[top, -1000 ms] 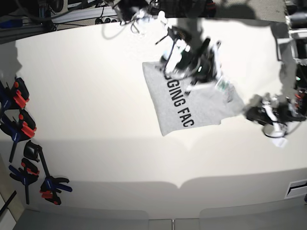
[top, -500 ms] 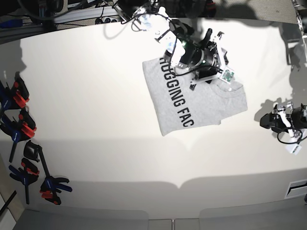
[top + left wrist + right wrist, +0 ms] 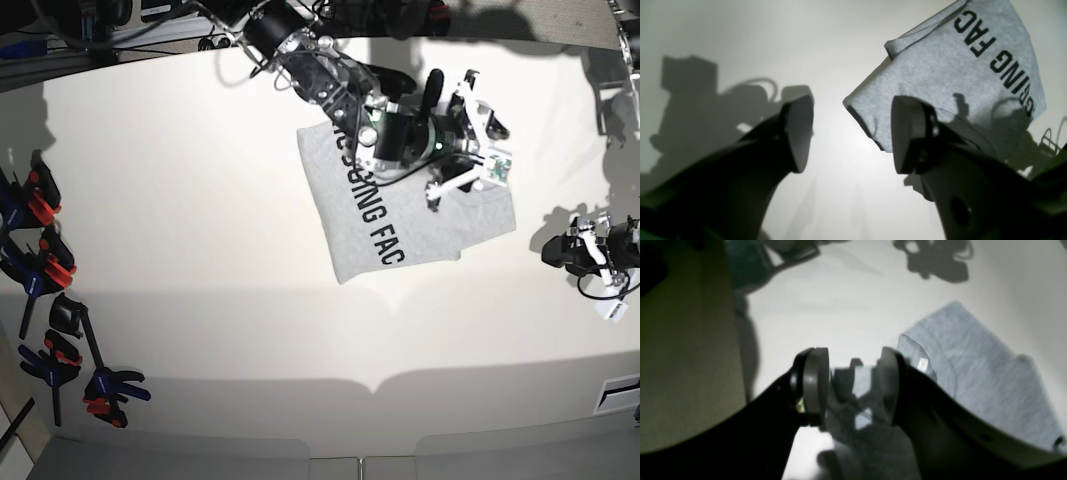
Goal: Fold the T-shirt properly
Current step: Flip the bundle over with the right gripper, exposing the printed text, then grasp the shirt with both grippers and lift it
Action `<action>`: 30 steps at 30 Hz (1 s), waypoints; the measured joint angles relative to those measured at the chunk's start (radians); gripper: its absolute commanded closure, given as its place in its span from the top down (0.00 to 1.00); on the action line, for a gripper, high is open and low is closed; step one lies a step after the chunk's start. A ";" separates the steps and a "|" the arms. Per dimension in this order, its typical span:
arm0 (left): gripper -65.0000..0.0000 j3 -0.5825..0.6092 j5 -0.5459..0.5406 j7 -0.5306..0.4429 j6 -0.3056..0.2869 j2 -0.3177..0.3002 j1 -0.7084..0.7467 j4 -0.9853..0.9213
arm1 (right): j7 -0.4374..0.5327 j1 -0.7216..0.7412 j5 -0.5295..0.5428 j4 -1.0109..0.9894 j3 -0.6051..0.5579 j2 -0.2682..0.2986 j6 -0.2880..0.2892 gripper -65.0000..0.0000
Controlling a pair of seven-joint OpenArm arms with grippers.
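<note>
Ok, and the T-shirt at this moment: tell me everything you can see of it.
The T-shirt is light heather-grey, soft knit by its look, folded into a compact slanted block that lies flat on the white table. Black block lettering faces up; only part of it is readable. Layered folded edges show at one corner in the left wrist view. The right tool hovers open over its far end with nothing gripped; whether it touches the cloth is unclear. The left tool is open and off to the side.

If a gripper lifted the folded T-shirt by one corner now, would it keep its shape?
Probably not. The T-shirt is soft knit lying in loose layers, so it would likely droop and unfold. Its folded edges already lie unevenly on the table, suggesting floppiness. It looks light, so pushing may bunch it.
</note>
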 measured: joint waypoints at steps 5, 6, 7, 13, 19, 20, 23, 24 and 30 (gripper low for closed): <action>0.53 0.000 0.000 0.003 0.000 0.000 0.000 0.000 | 0.058 0.035 -0.206 0.000 0.124 -0.002 -0.116 0.37; 0.53 0.000 -0.003 0.022 0.000 0.000 0.000 0.000 | 0.080 0.042 -0.211 0.000 0.173 -0.002 -0.144 0.37; 0.53 0.000 -0.014 0.046 0.005 0.000 0.000 0.000 | 0.109 0.051 -0.218 -0.002 0.225 -0.002 -0.159 0.37; 0.53 -0.003 -0.373 0.165 -0.041 0.087 0.045 0.019 | 0.135 0.138 -0.109 -0.182 0.476 -0.002 -0.148 0.37; 0.53 0.004 -0.402 0.181 -0.044 0.313 0.181 0.137 | 0.170 0.236 -0.119 -0.482 0.553 -0.007 -0.109 0.37; 0.53 0.003 -0.401 0.181 -0.044 0.332 0.195 0.162 | 0.180 0.247 -0.137 -0.530 0.554 -0.006 -0.109 0.37; 0.53 -0.003 -0.402 0.176 -0.047 0.375 0.238 0.256 | 0.187 0.261 -0.173 -0.634 0.553 -0.007 -0.109 0.37; 0.53 -0.005 -0.400 0.169 -0.053 0.393 0.262 0.285 | 0.198 0.261 -0.181 -0.654 0.553 -0.007 -0.109 0.37; 0.53 -0.001 -0.047 0.100 -0.062 0.500 0.469 0.313 | 0.223 0.271 -0.198 -0.699 0.553 0.005 -0.110 0.37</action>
